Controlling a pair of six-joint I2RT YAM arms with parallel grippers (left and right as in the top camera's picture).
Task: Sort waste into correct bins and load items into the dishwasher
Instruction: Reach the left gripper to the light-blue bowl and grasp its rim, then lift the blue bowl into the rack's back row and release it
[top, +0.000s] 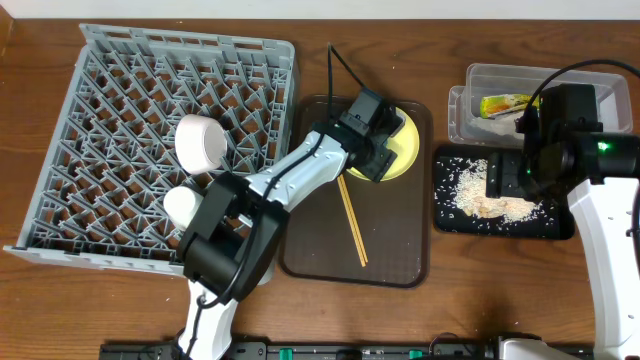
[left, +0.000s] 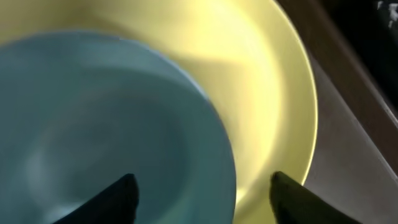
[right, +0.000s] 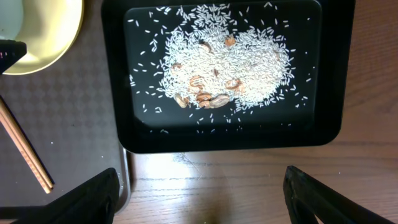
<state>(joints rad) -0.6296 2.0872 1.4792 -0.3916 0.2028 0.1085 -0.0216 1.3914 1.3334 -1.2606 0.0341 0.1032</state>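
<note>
Light-blue bowl (left: 106, 124) rests on the pale-yellow plate (left: 273, 106) at the serving tray's (top: 310, 240) 1 o'clock, left fingers (top: 370, 165) spread astride its rim (nothing held), so a shallow pinch could tip it or drag the plate.

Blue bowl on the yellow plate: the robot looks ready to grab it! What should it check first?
1. Left fingers open: ok.
2. Light-blue bowl rim lies between them: ok, one tip is over the bowl, the other outside it near the edge of the plate.
3. Bowl empty: cannot tell, the close view is blurred.
4. Bowl gripped: not ok, nothing is squeezed yet.
5. Dish rack has free slots: ok.
6. Right fingers out of the way: ok, open above the black tray.
</note>
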